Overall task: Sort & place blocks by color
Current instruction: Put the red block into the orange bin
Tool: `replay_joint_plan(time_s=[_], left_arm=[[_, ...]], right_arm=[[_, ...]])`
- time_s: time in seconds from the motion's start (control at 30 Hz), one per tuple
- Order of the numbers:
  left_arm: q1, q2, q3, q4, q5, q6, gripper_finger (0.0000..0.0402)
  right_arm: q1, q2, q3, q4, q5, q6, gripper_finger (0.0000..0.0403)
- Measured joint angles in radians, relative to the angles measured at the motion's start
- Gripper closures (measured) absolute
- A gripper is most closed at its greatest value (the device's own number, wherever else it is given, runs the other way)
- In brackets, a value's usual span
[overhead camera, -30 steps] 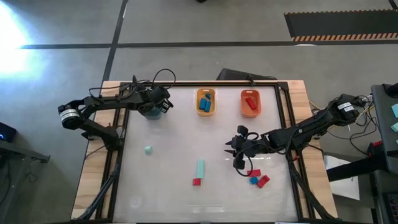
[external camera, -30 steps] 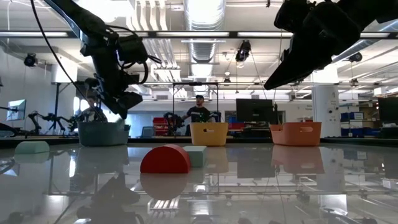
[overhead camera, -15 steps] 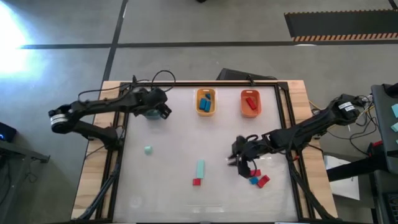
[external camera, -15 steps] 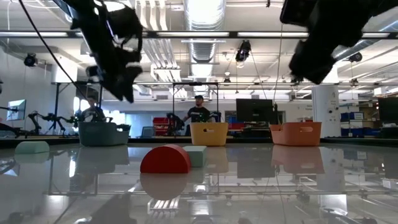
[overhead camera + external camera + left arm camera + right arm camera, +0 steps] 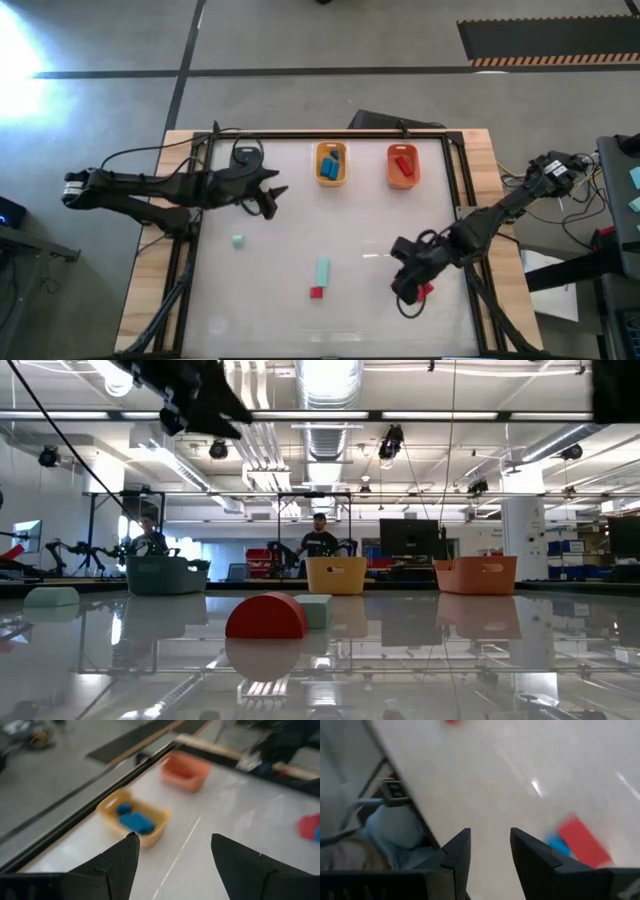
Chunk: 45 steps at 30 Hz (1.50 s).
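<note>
In the high view my left gripper [image 5: 268,195] hovers open over the table's far left part, beside the yellow-orange tray [image 5: 331,165], which holds blue blocks [image 5: 134,820]. The orange-red tray [image 5: 403,166] holds red blocks. The dark teal tray [image 5: 165,573] shows in the low view; my left arm covers it from above. My right gripper [image 5: 403,288] is open above a red block [image 5: 425,291] near the right edge; its wrist view shows that red block [image 5: 582,840] with a blue block [image 5: 559,846] beside it. A small mint block [image 5: 238,241], a mint bar [image 5: 321,270] and a red block [image 5: 316,292] lie flat on the table.
Dark rails frame the white tabletop [image 5: 300,220] on its left, right and far sides. The three trays stand in a row along the far edge. A person [image 5: 320,545] stands far back in the room. Open surface lies between the mint bar and the trays.
My left gripper has drawn away from the dark teal tray toward the near edge and slightly right, and risen in the low view. My right gripper has moved toward the near edge, over the red and blue blocks by the right rail. No block has moved.
</note>
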Motion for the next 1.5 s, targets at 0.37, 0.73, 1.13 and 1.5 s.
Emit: replay_joint_plan(time_s=[0.37, 0.73, 1.13, 1.5], left_arm=[[-0.055, 0.015, -0.018, 0.215, -0.003, 0.131, 0.0171], [-0.055, 0.021, -0.021, 0.208, -0.003, 0.135, 0.0171], [-0.054, 0.021, -0.028, 0.210, -0.002, 0.132, 0.0171], [-0.054, 0.021, -0.034, 0.210, -0.002, 0.131, 0.0171]], right_arm=[[0.118, 0.000, -0.047, -0.295, -0.036, 0.138, 0.0275], [0.123, 0.000, -0.142, -0.322, 0.088, -0.162, 0.0276], [0.123, 0.000, -0.191, -0.300, 0.175, -0.217, 0.0290], [0.123, 0.064, -0.191, -0.257, 0.176, -0.199, 0.0184]])
